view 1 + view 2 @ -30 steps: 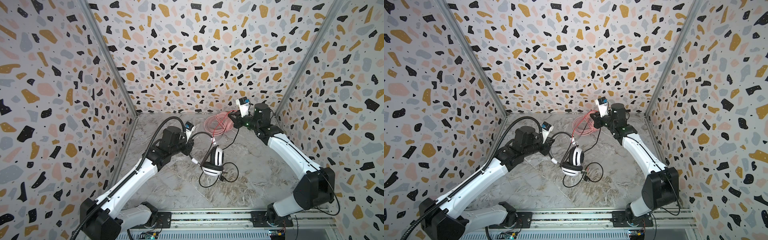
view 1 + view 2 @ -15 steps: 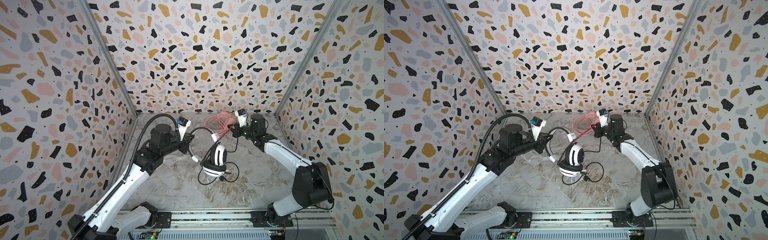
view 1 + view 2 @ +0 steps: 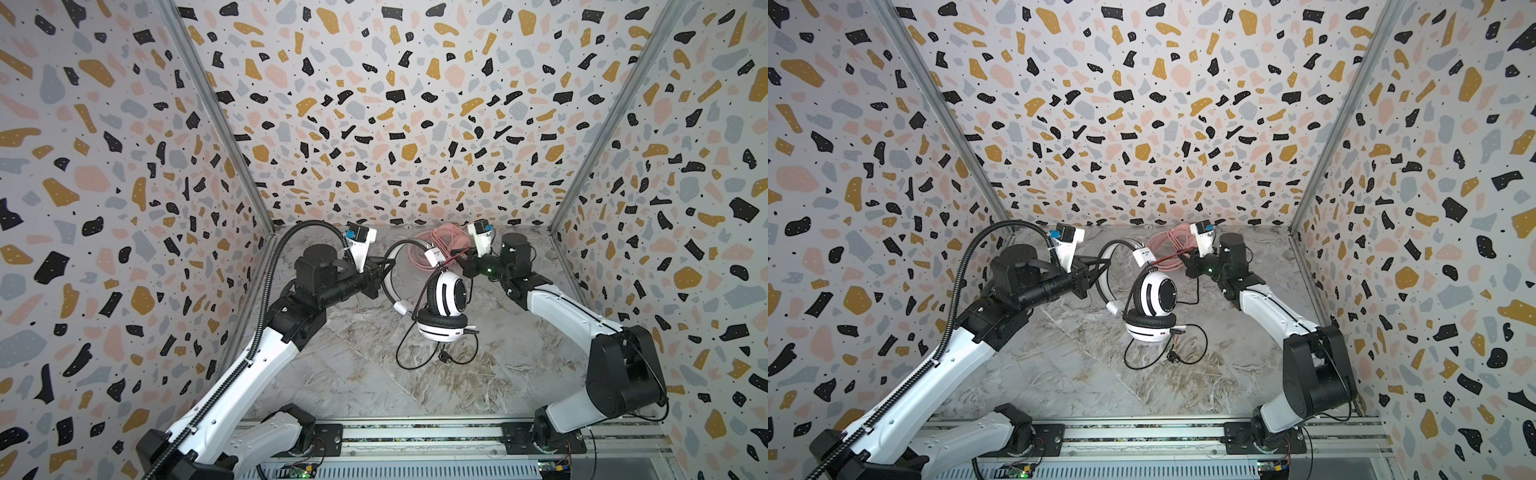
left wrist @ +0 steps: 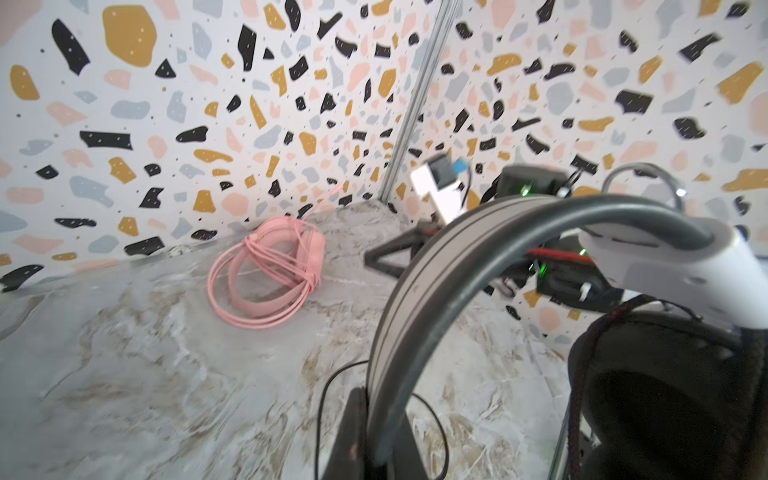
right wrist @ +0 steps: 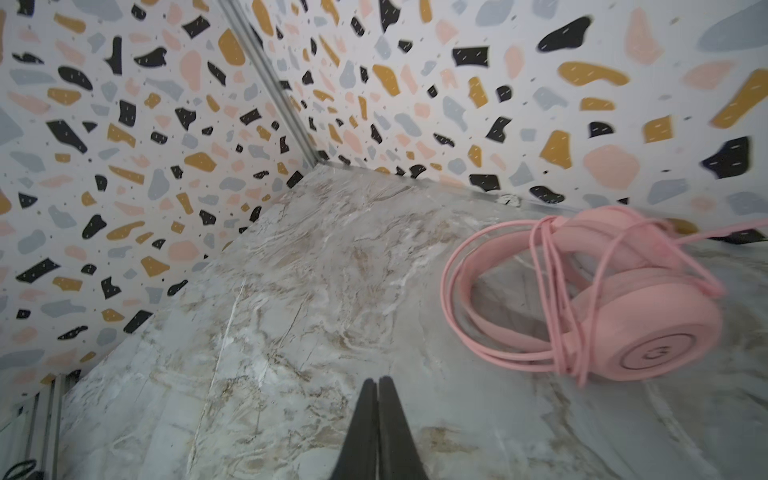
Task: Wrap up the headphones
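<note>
In both top views the white headphones [image 3: 446,295] [image 3: 1156,297] with black stripes hang by their headband [image 4: 436,270], ear cups low over the marble floor. My left gripper [image 3: 384,266] [image 3: 1098,266] [image 4: 374,399] is shut on that headband. Their black cable loops on the floor, ending in a plug [image 3: 444,356] [image 3: 1173,356], and one strand rises toward my right gripper [image 3: 465,259] [image 3: 1187,262]. The right gripper [image 5: 377,380] is shut, with nothing showing between its tips. The pink headphones [image 3: 432,245] [image 3: 1169,241] [image 4: 270,266] [image 5: 602,299] lie by the back wall, cable wound around them.
Speckled walls close in the left, back and right sides, with metal corner posts [image 3: 216,124] [image 3: 598,124]. Both arm bases sit on a rail [image 3: 415,436] along the front edge. Bare marble floor [image 3: 374,395] lies between the white headset and that rail.
My left arm has raised the white headphones a little and drawn back. My right gripper has come down, ending close beside the headband's upper end.
</note>
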`<state>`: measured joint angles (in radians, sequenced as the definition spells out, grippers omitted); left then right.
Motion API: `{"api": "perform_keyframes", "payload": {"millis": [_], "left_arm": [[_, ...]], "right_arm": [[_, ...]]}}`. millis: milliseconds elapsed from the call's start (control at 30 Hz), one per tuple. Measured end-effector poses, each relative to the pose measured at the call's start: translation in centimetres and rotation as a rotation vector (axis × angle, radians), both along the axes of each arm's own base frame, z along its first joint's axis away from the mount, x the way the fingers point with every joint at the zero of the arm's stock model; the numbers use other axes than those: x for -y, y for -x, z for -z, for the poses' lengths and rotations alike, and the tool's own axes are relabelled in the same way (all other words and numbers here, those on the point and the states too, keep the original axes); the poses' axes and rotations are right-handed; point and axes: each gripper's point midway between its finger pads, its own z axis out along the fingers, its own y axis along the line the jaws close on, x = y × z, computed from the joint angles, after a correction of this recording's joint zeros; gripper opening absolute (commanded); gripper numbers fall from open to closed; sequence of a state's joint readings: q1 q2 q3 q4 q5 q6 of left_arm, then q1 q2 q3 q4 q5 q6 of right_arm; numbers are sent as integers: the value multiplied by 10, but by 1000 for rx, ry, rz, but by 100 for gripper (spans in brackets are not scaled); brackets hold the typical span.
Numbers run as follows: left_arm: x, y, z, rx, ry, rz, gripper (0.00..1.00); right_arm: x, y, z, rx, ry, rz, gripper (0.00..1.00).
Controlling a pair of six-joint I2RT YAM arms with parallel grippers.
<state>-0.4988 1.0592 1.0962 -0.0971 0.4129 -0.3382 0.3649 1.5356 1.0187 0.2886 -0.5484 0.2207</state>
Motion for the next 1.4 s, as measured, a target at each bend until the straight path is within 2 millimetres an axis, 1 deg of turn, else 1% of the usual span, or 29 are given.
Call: {"api": "perform_keyframes", "payload": {"millis": [67,133,167,267,367,433,533,600,700,767,867,967,1033,1100,1200,1300,1400], "left_arm": [[5,1,-15,14,76,24,0],[10,2,-31,34,140,54,0],[12,3,-37,40,166,69,0],[17,4,-52,43,215,100,0],[18,5,-73,61,245,118,0],[18,8,-92,87,269,127,0],[14,15,-121,125,315,136,0],[11,20,-135,143,338,141,0],[6,25,-149,164,361,130,0],[1,25,-156,171,368,99,0],[-14,19,-167,186,376,0,0],[-39,6,-171,189,385,-162,0],[-59,-8,-167,179,384,-290,0],[-77,-24,-161,167,381,-412,0],[-101,-47,-151,156,374,-571,0],[-125,-69,-139,144,355,-711,0],[-152,-88,-123,130,329,-847,0]], "right_arm": [[-26,14,18,-18,-2,-74,10],[-43,22,30,-38,-29,-128,11],[-47,22,37,-53,-47,-143,12],[-56,16,51,-75,-90,-157,15],[-65,11,58,-78,-126,-165,16],[-77,11,61,-79,-159,-189,16],[-94,15,65,-84,-205,-222,16],[-103,19,69,-93,-230,-244,15],[-112,25,71,-101,-265,-276,12],[-114,28,72,-107,-284,-285,10],[-114,36,76,-116,-297,-289,9],[-112,47,89,-145,-287,-285,5],[-109,57,98,-172,-276,-277,3],[-105,68,102,-195,-266,-269,2],[-98,81,99,-211,-254,-253,0],[-87,94,90,-204,-239,-231,0],[-75,112,85,-197,-215,-208,0]]}}
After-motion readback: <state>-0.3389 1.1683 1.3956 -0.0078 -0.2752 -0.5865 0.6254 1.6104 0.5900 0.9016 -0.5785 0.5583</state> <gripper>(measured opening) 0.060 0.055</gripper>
